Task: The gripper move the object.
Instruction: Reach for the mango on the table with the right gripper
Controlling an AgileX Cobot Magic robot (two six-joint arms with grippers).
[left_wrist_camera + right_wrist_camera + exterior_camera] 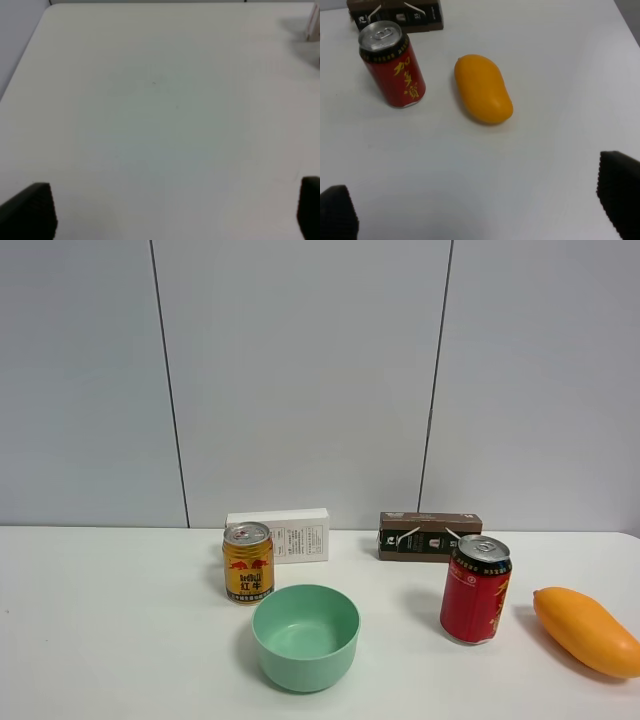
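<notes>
The orange-yellow mango (587,631) lies on the white table at the far right, just right of the red can (475,590). In the right wrist view the mango (483,88) lies ahead of my right gripper (480,212), which is open, fingers wide apart, empty and well short of it. The red can (392,63) stands beside the mango there. My left gripper (172,210) is open and empty over bare table. Neither gripper shows in the exterior high view.
A green bowl (305,637) sits at the front middle. A small gold can (248,562) stands behind it to the left. A white box (279,535) and a dark brown box (429,536) lie along the back by the wall.
</notes>
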